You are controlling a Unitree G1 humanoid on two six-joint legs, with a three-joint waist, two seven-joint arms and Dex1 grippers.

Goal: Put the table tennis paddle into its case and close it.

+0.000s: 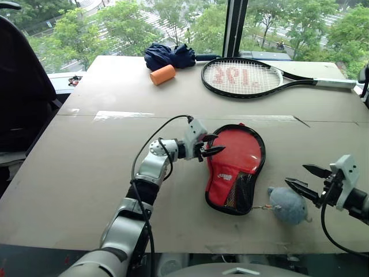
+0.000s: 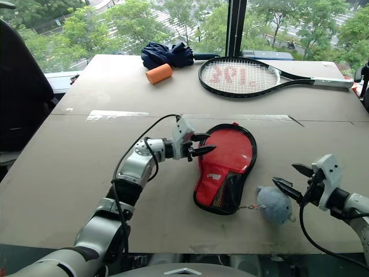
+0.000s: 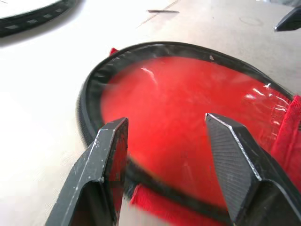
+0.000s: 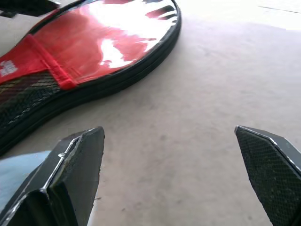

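Left gripper poised at the left rim of the case, fingers parted and clasping nothing, likely placed to steady the closed pouch lying flat mid-table; paddle shut inside, its red face visible through the clear window. Farther right, grey plush charm trailing off the zip at the handle end, and right gripper just beyond it, spread wide and empty, probably freshly let go of the charm. Left wrist view adds the glossy red face and black rim between its fingers; right wrist view adds the mesh pocket.
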